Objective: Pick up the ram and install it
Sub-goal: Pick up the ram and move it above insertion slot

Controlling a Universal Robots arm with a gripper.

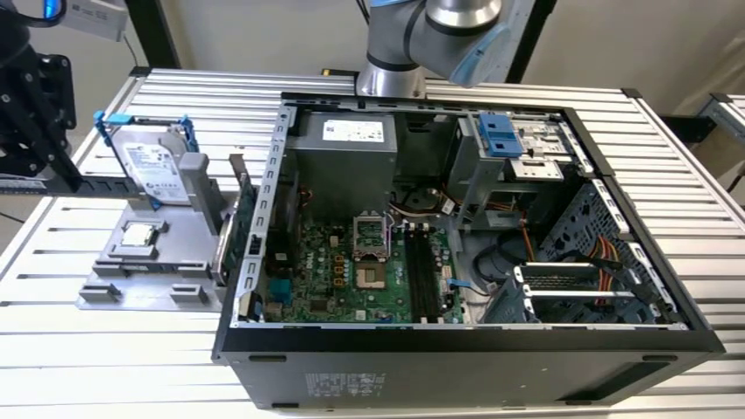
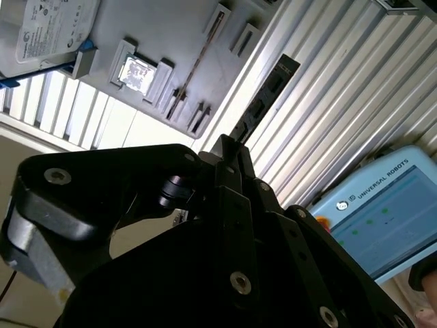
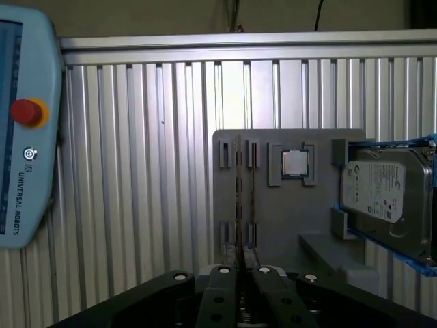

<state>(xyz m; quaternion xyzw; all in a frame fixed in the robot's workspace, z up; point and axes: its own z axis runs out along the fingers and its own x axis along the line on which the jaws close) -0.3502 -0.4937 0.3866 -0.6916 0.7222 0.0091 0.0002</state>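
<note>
Gripper jaws clenched on ram: thin, flat dark stick w/ black chips, long axis level, crosswise to fingertips, above ribbed metal table, nr grey tray.

The computer case lies open on top, so the long black slots on its board are free from above. They are hemmed in by the power supply beyond them and by the drive cage and loose cables on the exterior view's right. Just outside the case wall on the exterior view's left, a card stands on edge, and an upright hard drive rises from the gray tray. The ram, clamped in the jaws, sticks out sideways from them. A pendant lies on the surface, with bare ribbed metal between it and the tray.
</note>
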